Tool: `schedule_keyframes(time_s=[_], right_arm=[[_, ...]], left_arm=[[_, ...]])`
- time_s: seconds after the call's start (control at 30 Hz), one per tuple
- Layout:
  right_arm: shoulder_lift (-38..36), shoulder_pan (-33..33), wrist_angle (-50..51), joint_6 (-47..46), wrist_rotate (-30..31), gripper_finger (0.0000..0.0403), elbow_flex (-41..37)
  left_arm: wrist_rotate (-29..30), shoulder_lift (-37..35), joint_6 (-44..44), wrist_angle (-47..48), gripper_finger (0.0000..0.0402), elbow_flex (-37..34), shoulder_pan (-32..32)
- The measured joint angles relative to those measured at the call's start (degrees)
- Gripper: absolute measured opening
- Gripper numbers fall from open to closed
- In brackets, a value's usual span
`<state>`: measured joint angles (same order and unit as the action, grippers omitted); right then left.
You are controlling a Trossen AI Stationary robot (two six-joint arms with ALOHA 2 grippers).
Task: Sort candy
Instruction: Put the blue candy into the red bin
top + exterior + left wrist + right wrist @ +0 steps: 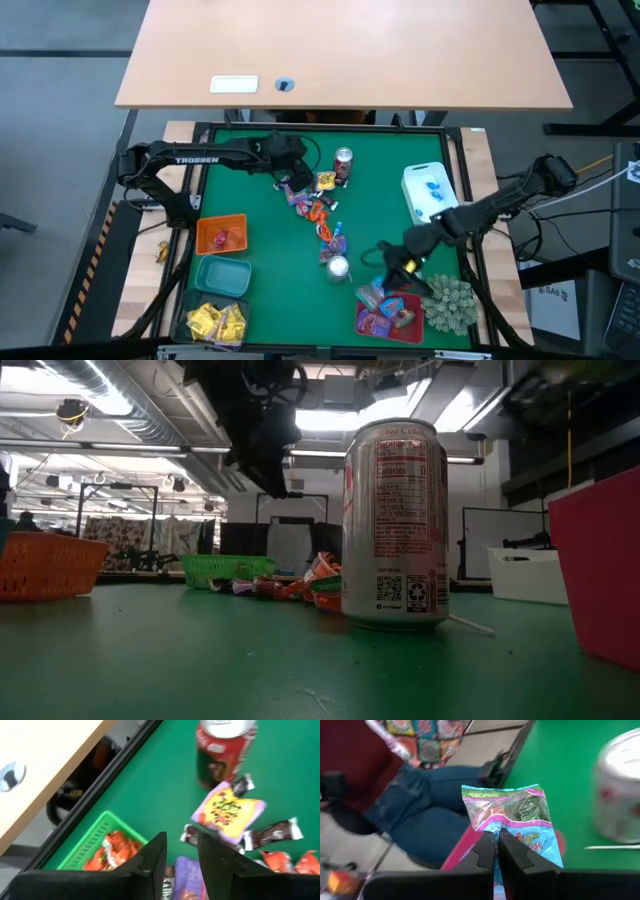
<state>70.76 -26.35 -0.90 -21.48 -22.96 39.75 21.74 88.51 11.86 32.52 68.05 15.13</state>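
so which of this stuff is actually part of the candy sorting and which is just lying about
Part of the job:
- loose candy pile mid-mat
- blue-pink packet pinched in the right gripper
- left gripper, open above the pile
- orange basket, teal bin, red bin, white bin

Just lying about:
- two drink cans
- spiky plant

Both arms are dark, built of slim jointed links. The left arm (190,160) carries white "TROSSEN" lettering along one link. Black cables loop beside each wrist. Each claw ends in two flat, angular black fingers (150,860).
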Motion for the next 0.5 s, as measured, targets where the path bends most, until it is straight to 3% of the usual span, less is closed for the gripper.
schedule_keyframes(time_s=[0.27, 0.5], right_arm=[[0.0, -7.1, 0.0, -9.0, 0.4, 0.0010, 0.0], [0.0, -9.7, 1.4, -10.3, 0.4, 0.0010, 0.0]], left_arm=[[0.0, 0.0, 0.0, -1.0, 0.0098, 0.0, -3.6], [0.0, 0.0, -0.3, -1.0, 0.0098, 0.0, -6.2]])
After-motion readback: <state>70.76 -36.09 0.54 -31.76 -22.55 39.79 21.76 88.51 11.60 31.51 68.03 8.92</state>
